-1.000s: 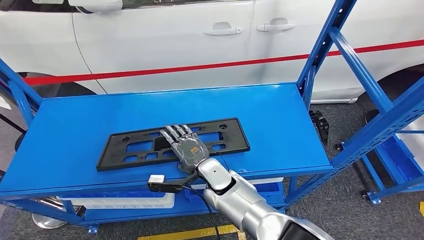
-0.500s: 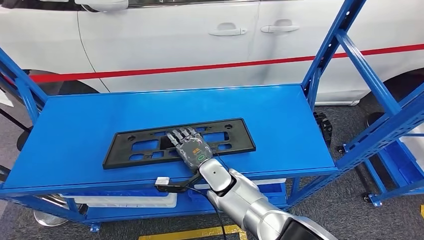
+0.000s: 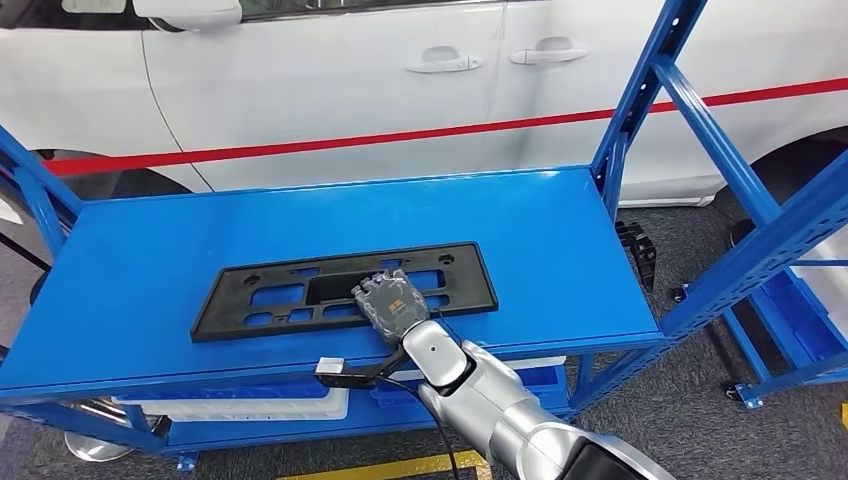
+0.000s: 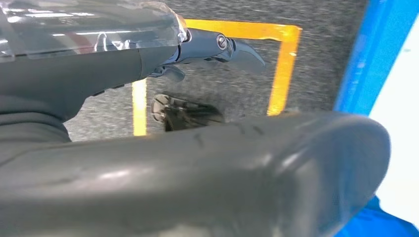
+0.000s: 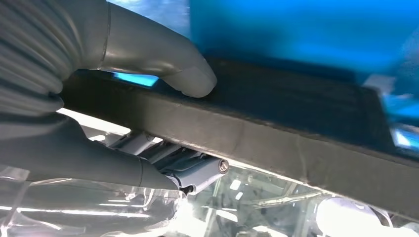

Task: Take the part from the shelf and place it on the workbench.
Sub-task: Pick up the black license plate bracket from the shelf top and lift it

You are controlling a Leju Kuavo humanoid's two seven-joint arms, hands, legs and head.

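**Blue shelf, black part under the right hand**

Blue metal shelving (image 3: pixel 150 270) stands in front of a white car (image 3: pixel 330 90) with a red stripe along its doors, on grey carpet marked with yellow tape.

On the top deck of the shelf lies the part (image 3: pixel 270 295), a long flat black plastic frame with rectangular cut-outs and small holes. It rests flat, lengthwise along the deck, nearer the front edge than the back, roughly in the middle between the two ends.

The right hand (image 3: pixel 390 303) sits on the right half of the part, its back turned upward and its fingers curled down into the frame. From the right wrist camera, the grey thumb (image 5: pixel 163 59) presses on one face of the black bar while the darker fingers (image 5: pixel 188 170) lie against the opposite face, so the hand grips the part's edge between them. The silver forearm (image 3: pixel 490 400) comes up from the lower right, with a small camera bracket (image 3: pixel 335 370) jutting out beside the wrist.

The left hand (image 4: pixel 197 163) hangs over the carpet and a yellow tape outline (image 4: pixel 284 64), beside the blue edge of the lower shelf. Its thumb and one dark fingertip (image 4: pixel 242 49) hold nothing between them; whether the rest of the fingers are spread or curled I cannot tell.

Lower down the shelf, white bins (image 3: pixel 240 403) sit under the top deck.
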